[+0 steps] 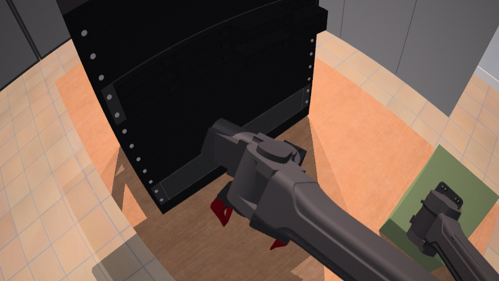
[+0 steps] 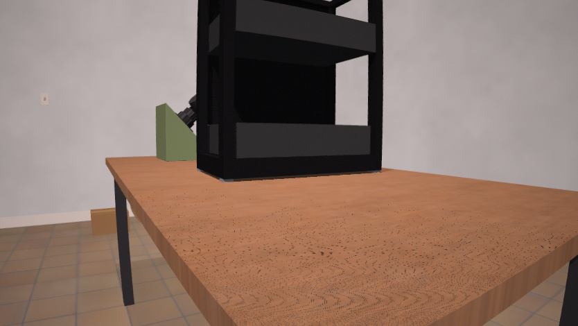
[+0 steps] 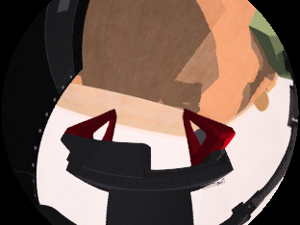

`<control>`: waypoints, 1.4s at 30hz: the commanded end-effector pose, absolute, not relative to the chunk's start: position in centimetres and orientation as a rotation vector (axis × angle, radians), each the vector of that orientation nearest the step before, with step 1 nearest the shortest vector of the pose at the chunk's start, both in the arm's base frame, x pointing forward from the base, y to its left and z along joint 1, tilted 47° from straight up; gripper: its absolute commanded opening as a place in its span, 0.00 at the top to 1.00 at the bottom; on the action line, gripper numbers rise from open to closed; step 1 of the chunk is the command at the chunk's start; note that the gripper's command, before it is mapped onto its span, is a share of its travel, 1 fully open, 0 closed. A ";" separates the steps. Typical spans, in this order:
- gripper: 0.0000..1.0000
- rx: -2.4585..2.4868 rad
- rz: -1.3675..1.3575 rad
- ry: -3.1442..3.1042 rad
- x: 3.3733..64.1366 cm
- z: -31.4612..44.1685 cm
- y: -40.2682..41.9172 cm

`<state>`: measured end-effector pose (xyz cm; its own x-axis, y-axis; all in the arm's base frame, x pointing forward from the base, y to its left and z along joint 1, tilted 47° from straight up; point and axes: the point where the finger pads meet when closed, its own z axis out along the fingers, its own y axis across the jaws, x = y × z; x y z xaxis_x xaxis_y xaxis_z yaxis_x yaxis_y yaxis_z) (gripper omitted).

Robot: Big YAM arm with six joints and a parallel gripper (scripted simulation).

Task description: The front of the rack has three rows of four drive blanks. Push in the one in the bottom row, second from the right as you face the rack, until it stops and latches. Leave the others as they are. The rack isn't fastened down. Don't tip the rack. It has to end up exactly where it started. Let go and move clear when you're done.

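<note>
We see uneven, hard light. The rack [image 1: 105,59] face is so dark that its details barely read, and it casts a brown shadow on the bench [image 1: 366,132]. The top and wrist views bow strongly at their edges.

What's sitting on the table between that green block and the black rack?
Only bare wooden table lies between the green block and the rack; the top view shows it. The arm reaches past nearer the camera.

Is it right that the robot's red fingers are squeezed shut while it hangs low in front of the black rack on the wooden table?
Not quite. The gripper is wide open with nothing between its red fingers, as the wrist view shows. The rest holds: it hangs low in front of the black rack on the wooden table.
</note>
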<state>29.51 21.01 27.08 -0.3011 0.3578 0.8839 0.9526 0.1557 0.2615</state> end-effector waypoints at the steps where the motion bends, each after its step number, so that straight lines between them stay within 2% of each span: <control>1: 0.00 -1.220 -1.199 -1.820 29.8 27.6 20.4; 42: 0.00 -0.846 -1.821 -2.628 32.2 25.8 10.5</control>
<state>32.01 11.55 25.32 -0.8267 0.4919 0.2732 0.4243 0.2261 0.8768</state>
